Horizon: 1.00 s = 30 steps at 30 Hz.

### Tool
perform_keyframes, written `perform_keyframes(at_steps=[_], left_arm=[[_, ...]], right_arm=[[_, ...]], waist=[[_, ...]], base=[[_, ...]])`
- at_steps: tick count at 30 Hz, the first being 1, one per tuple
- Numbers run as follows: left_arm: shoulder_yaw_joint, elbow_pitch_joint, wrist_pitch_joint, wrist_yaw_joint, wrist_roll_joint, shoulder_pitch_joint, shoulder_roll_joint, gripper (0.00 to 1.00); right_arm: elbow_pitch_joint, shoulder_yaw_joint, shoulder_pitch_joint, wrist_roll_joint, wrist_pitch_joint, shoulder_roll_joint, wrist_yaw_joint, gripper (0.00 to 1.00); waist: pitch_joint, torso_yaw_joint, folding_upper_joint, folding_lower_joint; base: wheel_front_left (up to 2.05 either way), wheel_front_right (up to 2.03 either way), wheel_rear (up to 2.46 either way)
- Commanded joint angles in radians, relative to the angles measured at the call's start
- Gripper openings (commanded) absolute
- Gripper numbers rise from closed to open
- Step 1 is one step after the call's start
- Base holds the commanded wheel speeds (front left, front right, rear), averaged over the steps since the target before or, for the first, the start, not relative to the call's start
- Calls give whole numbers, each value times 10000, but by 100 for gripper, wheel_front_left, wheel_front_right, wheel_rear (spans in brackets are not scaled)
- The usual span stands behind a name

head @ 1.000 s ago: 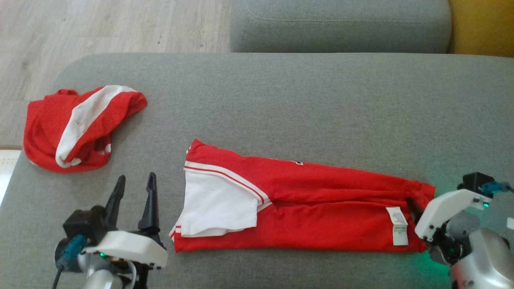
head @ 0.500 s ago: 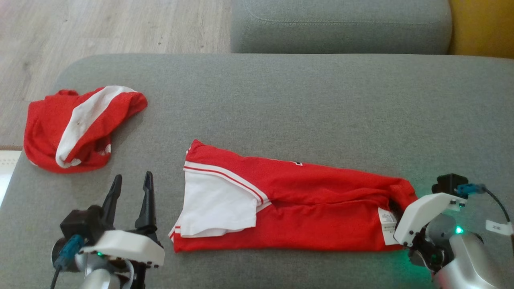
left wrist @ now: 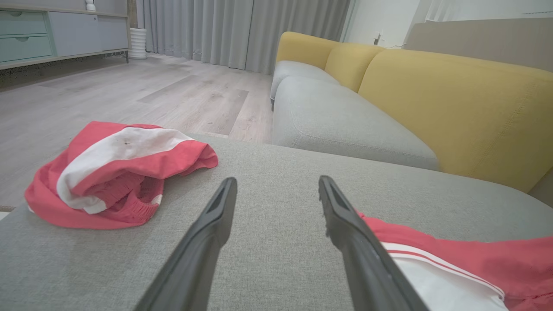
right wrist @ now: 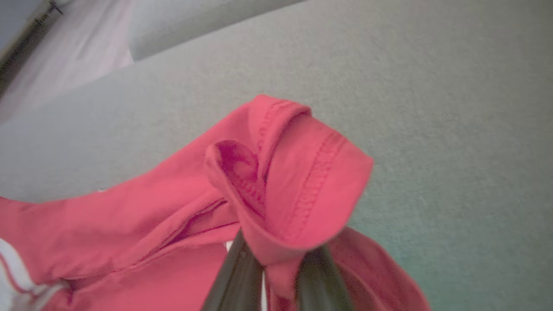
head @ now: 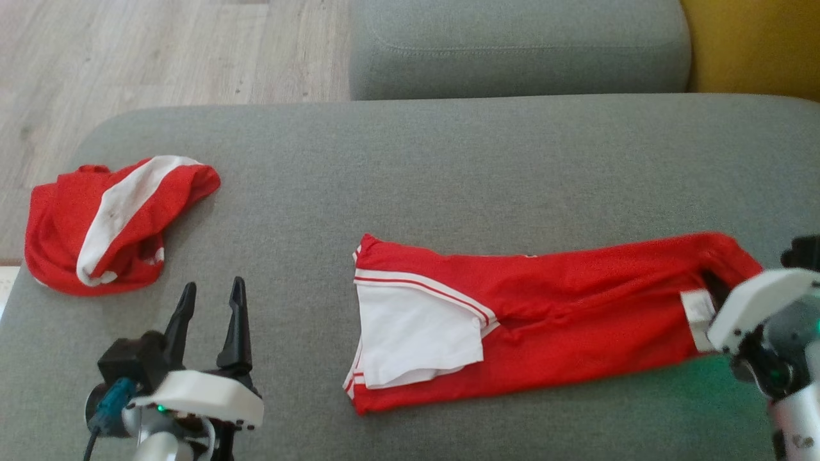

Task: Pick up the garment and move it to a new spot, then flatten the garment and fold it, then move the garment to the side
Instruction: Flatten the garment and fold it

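Soft, even daylight with faint shadows; the right wrist view is motion-blurred, and a green glow tints the cushion.

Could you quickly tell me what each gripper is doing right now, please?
Left gripper: open, holding nothing.
Right gripper: closed on the end of the red garment.

Folded red-and-white garment lengthwise on grey cushion

Item: red garment, stitched hem bunched and folded over, pinched between the closed right gripper; grey cushion beneath.
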Motion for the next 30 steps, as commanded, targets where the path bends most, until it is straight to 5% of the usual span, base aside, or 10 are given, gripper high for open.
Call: perform_keyframes(at_steps=[1,13,30], left_arm=[[498,-209,-107,-95,172,-259,5,100],[548,108,-107,-270,272,-204,-98,100],[315,749,-105,-476,254,-631,-194,100]], right_arm=[[-1029,247,-680,624,237,88,75,0],[-3471,1177,-75,4083,1859,2040,75,0],[430,5273,-1795,8353,-1026,2162,75,0]], waist=[[-99,16,0,0],[-284,1029,0,0],[198,2855,0,0]], base=[[0,0,0],[0,0,0],[0,0,0]])
